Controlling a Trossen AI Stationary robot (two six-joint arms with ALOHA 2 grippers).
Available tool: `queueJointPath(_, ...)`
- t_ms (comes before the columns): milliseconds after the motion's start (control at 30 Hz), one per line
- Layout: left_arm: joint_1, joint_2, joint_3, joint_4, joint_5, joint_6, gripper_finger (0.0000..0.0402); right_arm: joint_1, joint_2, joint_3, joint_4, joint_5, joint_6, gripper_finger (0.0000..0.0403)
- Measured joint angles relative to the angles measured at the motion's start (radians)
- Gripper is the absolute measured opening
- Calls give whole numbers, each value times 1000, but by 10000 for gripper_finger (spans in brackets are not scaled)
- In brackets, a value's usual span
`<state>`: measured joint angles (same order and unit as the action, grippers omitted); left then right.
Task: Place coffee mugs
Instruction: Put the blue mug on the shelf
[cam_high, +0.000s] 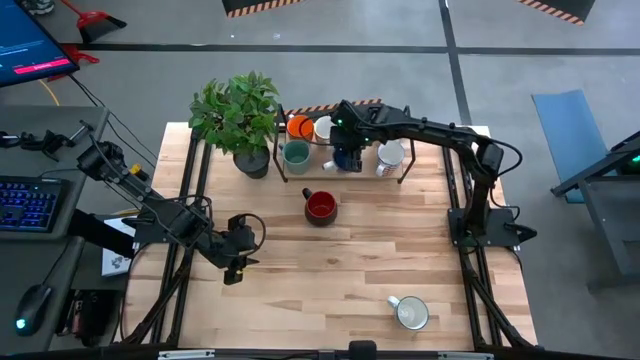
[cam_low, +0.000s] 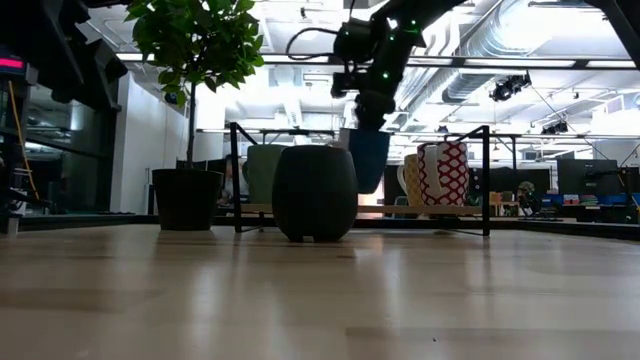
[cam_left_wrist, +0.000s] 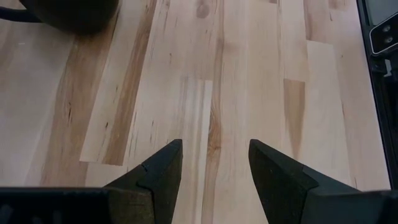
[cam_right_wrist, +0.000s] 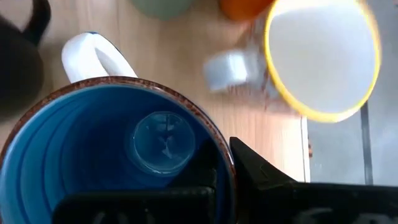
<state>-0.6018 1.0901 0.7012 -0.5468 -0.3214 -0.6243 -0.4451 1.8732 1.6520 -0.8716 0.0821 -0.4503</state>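
Blue mug held above the rack.
Your right gripper (cam_high: 347, 152) pinches the upright blue mug (cam_right_wrist: 112, 155) by its rim over the rack (cam_high: 345, 180); your left gripper (cam_left_wrist: 211, 165) is part open, empty.

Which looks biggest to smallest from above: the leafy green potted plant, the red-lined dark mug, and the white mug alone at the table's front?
1. Potted plant, clearly largest.
2. Red-lined dark mug and white mug look about alike; no ranking between them.

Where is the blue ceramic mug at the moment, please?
The blue ceramic mug is gripped by the right hand above the black wire rack, between the teal-green mug and the white patterned mug.
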Motion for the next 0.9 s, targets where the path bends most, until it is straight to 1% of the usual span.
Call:
queueJointPath(200, 0, 0, 0, 2, 0, 0, 172, -38, 6, 0, -77, 31, 5, 0)
queueJointPath(400, 0, 0, 0, 9, 0, -3, 172, -82, 6, 0, -67, 41, 8, 0)
queueJointPath(667, 0, 0, 0, 28, 0, -1, 172, -152, 6, 0, -60, 45, 82, 0)
queueJointPath(900, 0, 0, 0, 28, 0, -1, 172, -180, 6, 0, -25, 44, 71, 0)
